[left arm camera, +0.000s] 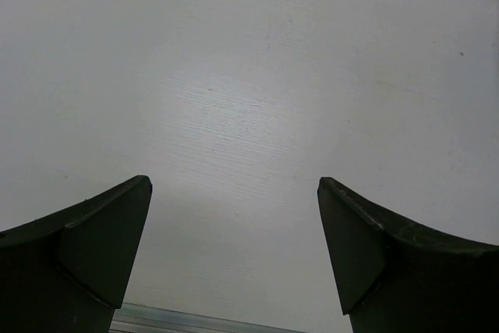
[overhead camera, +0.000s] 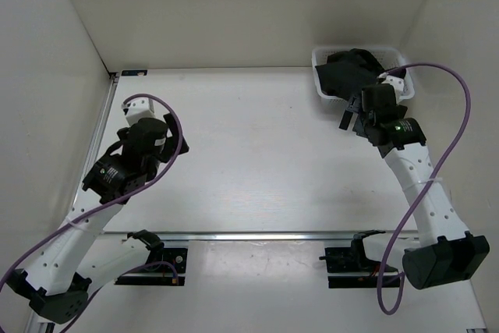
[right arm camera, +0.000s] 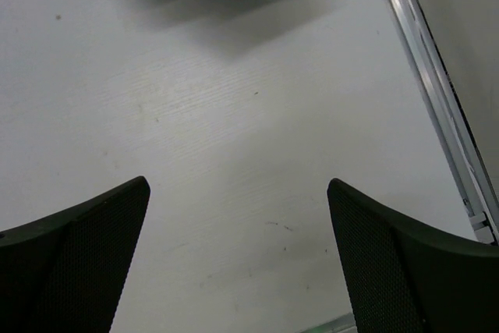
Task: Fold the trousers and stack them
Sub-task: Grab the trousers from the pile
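A white bench (overhead camera: 249, 154) with faint wood grain sits boxed in by a plain off-white back wall (overhead camera: 249, 5), left wall (overhead camera: 39, 76) and right wall (overhead camera: 460, 29). A metal rail (overhead camera: 100, 126) lines its left edge; a second rail (overhead camera: 265, 234) crosses the near side. The light is even and the shadows soft.

Bright, even light from above washes the white table (overhead camera: 257, 161) almost flat in the top view, leaves a pale glare patch mid-frame in the left wrist view and a soft grey shadow along the right wrist view's top, while the near fingers (left arm camera: 78, 263) read dark, underexposed and slightly soft-edged.
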`<state>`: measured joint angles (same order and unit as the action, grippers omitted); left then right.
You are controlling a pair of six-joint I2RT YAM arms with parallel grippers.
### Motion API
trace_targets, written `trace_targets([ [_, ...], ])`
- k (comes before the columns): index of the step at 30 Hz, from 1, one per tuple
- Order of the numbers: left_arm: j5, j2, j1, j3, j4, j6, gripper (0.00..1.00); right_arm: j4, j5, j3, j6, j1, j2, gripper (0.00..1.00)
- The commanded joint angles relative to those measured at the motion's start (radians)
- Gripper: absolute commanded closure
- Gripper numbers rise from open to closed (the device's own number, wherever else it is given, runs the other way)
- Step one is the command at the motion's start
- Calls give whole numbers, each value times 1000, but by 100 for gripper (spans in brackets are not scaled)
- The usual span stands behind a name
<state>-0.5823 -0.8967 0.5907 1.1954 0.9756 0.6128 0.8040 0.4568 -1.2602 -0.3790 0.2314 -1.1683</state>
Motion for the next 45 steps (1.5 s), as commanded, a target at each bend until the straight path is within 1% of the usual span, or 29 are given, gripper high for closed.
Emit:
trace_targets([
  [1, -1, 25, -5, -14, -49, -60, 0, -123, 121, 19, 19, 8, 35, 0],
  [2, 16, 4, -5, -14, -49, -73, 0, -168, 138, 19, 19, 8, 35, 0],
  [3, 31, -7, -5, -14, -49, -73, 0, -187, 102, -2, 44, -13, 21, 0],
  [4, 41, -17, -5, -2, -49, -73, 0, -202, 24, -24, 60, -47, -38, 0],
  [6, 68, -47, -5, 12, -49, -73, 0, -203, -29, -138, 72, -81, -129, 0],
  [7, 93, -57, -5, 29, -49, -85, 0, -203, -53, -186, 83, -107, -237, 0],
  [8, 107, -67, -5, 50, -49, -100, 0, -181, -82, -299, 83, -118, -298, 0],
  [9, 122, -83, -5, 59, -38, -100, 0, -136, -108, -362, 95, -139, -357, 0],
  [10, 131, -84, -5, 69, -29, -111, 0, -112, -125, -422, 95, -148, -470, 0],
  [12, 131, -94, -5, 90, -14, -111, 0, -91, -139, -520, 86, -158, -568, 0],
  [13, 131, -94, -5, 90, -2, -111, 0, -91, -156, -600, 86, -158, -649, 0],
  [15, 131, -85, -5, 90, -2, -111, 0, -91, -190, -677, 100, -179, -770, 0],
  [16, 131, -85, -5, 90, 11, -111, 0, -68, -201, -759, 100, -179, -812, 0],
  [18, 118, -85, -5, 101, 35, -111, 0, -37, -225, -826, 91, -198, -902, 0],
  [19, 108, -74, -5, 101, 47, -102, 0, -26, -240, -841, 91, -198, -916, 0],
  [21, 108, -62, -5, 110, 66, -91, 0, -44, -256, -841, 77, -207, -926, 0],
  [24, 99, -36, -5, 99, 66, -91, 0, -69, -245, -852, 77, -207, -935, 8],
  [27, 113, -27, -5, 99, 66, -82, 0, -69, -259, -884, 77, -225, -964, 45],
  [28, 113, -27, -5, 99, 75, -82, 0, -69, -259, -884, 77, -225, -964, 77],
  [30, 113, -27, -5, 99, 84, -73, 0, -69, -259, -893, 77, -225, -964, 97],
  [31, 113, -27, -5, 99, 93, -73, 0, -69, -259, -894, 77, -225, -964, 100],
  [34, 113, -18, -5, 109, 104, -64, 0, -60, -250, -894, 77, -225, -914, 100],
  [35, 113, -18, -5, 109, 104, -64, 0, -60, -250, -903, 77, -225, -868, 100],
  [38, 113, -18, -5, 109, 95, -64, 0, -46, -341, -1046, 77, -225, -773, 100],
  [39, 113, -18, -5, 109, 86, -64, 0, -23, -369, -1178, 77, -216, -751, 100],
  [41, 113, -42, -5, 119, 86, -64, 0, -23, -398, -1296, 92, -173, -683, 100],
  [43, 102, -56, -5, 139, 86, -53, 0, -63, -399, -1350, 120, -114, -590, 100],
  [44, 102, -68, -5, 139, 86, -42, 0, -115, -426, -1322, 129, -69, -549, 100],
  [45, 102, -68, -5, 150, 95, -42, 0, -136, -438, -1282, 138, -44, -463, 100],
])
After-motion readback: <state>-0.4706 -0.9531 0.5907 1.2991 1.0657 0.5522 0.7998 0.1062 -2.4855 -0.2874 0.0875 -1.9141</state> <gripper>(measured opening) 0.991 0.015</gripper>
